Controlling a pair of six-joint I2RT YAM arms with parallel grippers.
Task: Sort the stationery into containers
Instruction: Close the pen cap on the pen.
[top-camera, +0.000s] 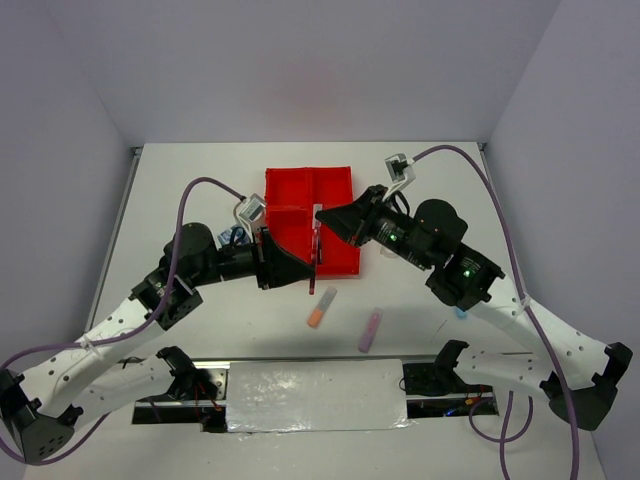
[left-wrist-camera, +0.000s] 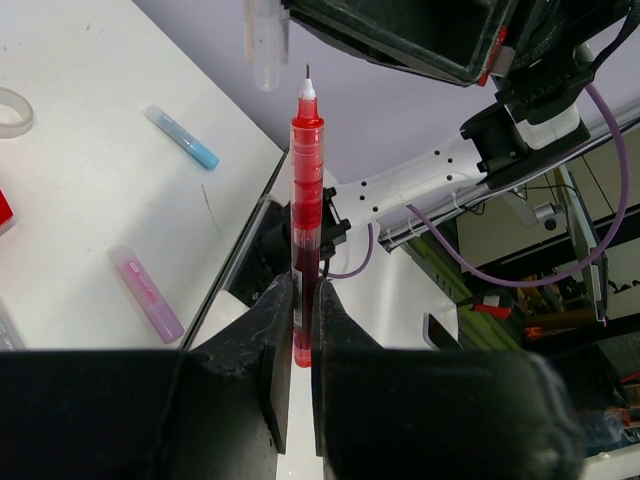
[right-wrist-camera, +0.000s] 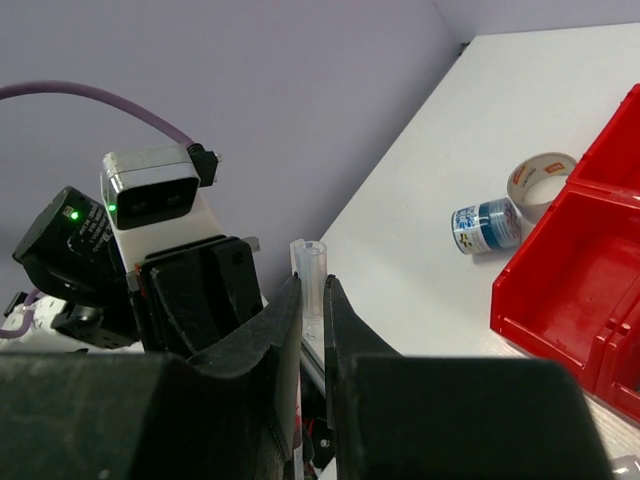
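A thin red pen (left-wrist-camera: 306, 200), uncapped with its tip bare, stands between the fingers of my left gripper (left-wrist-camera: 302, 320), which is shut on its lower end. In the top view this pen (top-camera: 315, 262) hangs over the near edge of the red tray (top-camera: 300, 190) with four compartments. My right gripper (right-wrist-camera: 312, 300) faces it from the other side, shut on a clear pen cap (right-wrist-camera: 310, 268). The cap (left-wrist-camera: 266, 40) hovers just beyond the pen's tip, apart from it.
An orange highlighter (top-camera: 320, 307) and a purple highlighter (top-camera: 371, 329) lie on the table in front of the tray. A light-blue highlighter (left-wrist-camera: 185, 138) lies nearer the right arm. A blue-white roll (right-wrist-camera: 485, 225) and a tape ring (right-wrist-camera: 540, 175) rest left of the tray (right-wrist-camera: 570, 270).
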